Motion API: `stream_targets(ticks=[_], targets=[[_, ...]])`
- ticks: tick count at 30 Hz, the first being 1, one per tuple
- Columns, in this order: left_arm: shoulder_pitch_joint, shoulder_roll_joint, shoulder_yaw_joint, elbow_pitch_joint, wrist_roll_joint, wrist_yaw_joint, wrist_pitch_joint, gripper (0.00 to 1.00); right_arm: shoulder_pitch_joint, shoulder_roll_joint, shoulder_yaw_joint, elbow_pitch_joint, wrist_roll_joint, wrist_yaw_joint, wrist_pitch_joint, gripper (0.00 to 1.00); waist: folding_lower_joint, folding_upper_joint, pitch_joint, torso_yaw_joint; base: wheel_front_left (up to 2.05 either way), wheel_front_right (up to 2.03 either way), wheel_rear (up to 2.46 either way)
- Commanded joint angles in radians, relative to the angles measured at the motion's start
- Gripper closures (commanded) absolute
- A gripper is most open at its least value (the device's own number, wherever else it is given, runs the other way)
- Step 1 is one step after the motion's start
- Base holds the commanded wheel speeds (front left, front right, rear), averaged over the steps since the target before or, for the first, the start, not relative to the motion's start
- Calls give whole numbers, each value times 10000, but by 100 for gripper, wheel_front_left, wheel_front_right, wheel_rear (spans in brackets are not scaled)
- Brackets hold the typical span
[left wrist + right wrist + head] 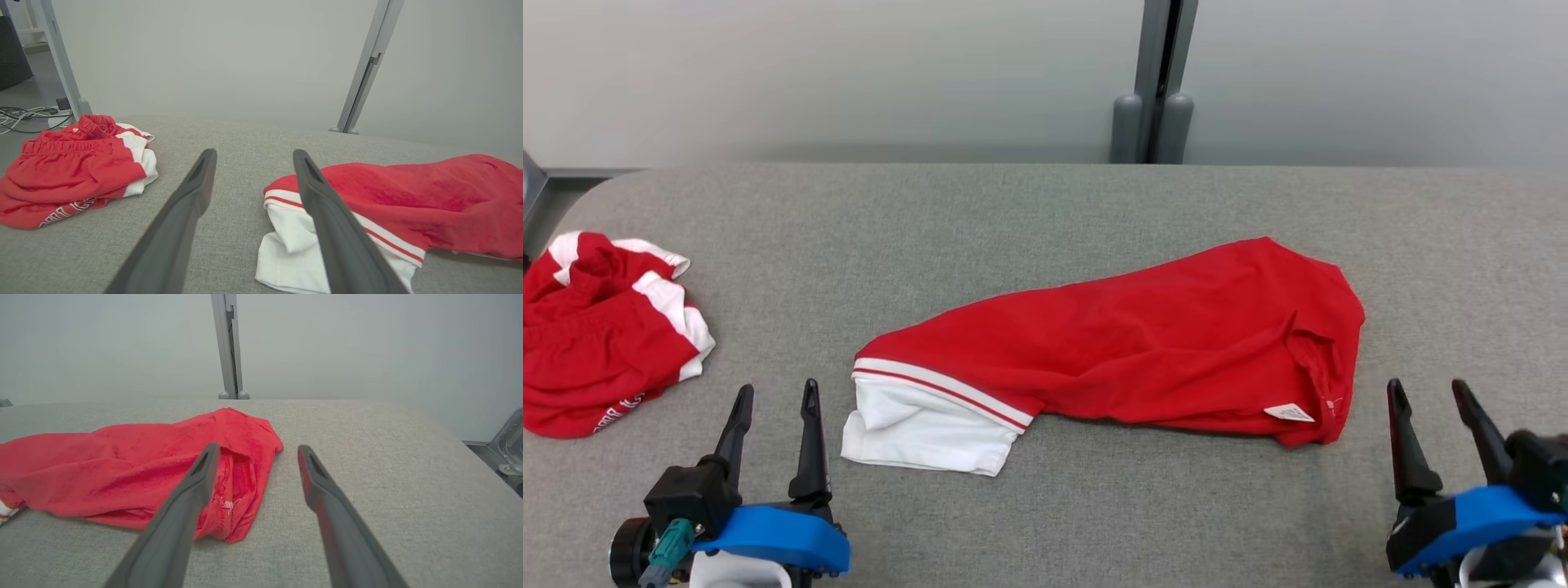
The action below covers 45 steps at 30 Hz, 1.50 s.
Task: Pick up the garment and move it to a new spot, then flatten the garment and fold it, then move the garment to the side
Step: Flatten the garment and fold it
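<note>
Left claw [777, 388] and right claw [1427, 385] both spread wide, holding nothing, at near edge of grey cloth-covered bench [1045, 220]. Red cloth garment with white striped hem [1127, 351] lies rumpled mid-bench, between claws; flanking stance likely suits two-end flattening.

Pale wall [849, 73], grey post [1158, 65], perhaps cables [20, 118].

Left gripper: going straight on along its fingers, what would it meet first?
Likely only bare table: the left gripper points between the red pile and the garment, whose white hem lies close.
</note>
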Motion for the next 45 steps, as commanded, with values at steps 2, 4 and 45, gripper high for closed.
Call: stream_targets(ticks=[2, 4, 45], targets=[[156, 56, 68, 23, 55, 15, -42, 0, 400, 27, 85, 18, 357, 5, -94, 0, 1, 0, -256, -160, 0, 0, 0], [257, 44, 80, 45, 81, 27, -44, 0, 532, 25, 170, 24, 533, 5, -154, 0, 1, 0, -385, -200, 0, 0, 0], [-1308, -306, -672, 3598, 399, -401, 1710, 0, -642, 23, 1440, 729, 377, 5, 1041, 0, 1, 0, 22, -539, 0, 0, 0]])
